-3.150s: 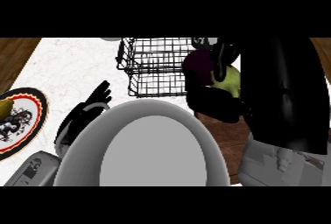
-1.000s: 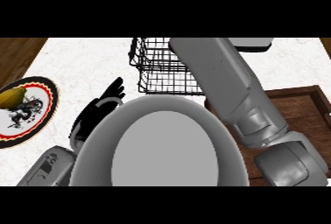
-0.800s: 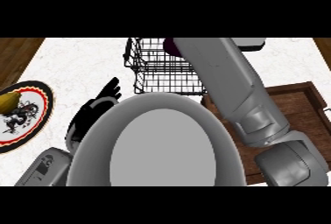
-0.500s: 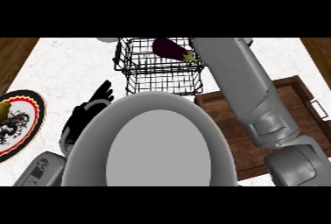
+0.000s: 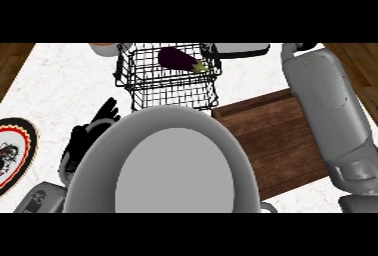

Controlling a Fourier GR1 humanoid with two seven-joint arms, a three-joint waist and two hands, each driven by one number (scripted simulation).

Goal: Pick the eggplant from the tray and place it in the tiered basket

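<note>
- Nearest you, a large smooth grey rounded shape (image 5: 166,165) fills the lower middle of the head view; its lower end is cut off, and you cannot tell what part of the robot it is.
- At its left side you see the black left hand (image 5: 87,136) lying over the white marbled surface (image 5: 55,90). Its fingers (image 5: 107,109) stretch up and out, fairly straight, with nothing in them; the grey shape hides the palm's right side.
- At the lower left corner a small grey block (image 5: 33,197) shows, mostly cut off and hard to make out.
- At the left edge you get part of a round plate with a black and red rim and a dark pattern (image 5: 11,152); the rest runs out of view.
- To the right, a flat dark brown wooden tray with visible grain (image 5: 273,135) lies on the surface, its left part hidden behind the grey shape.
- Along the right side the smooth grey right forearm (image 5: 332,115) runs up across the tray's right edge to the top of the view. The right hand is cut off there, so you cannot tell how its fingers stand.
- Farther off, the black wire tiered basket (image 5: 173,87) stands just beyond the tray's upper left corner, its grid open and see-through.
- The dark purple glossy eggplant with a greenish stem end (image 5: 179,58) lies in the basket's upper tier, stem pointing right.
- Beyond the basket, a pale grey object (image 5: 240,49) and an orange-rimmed round thing (image 5: 107,48) are cut off at the top.
</note>
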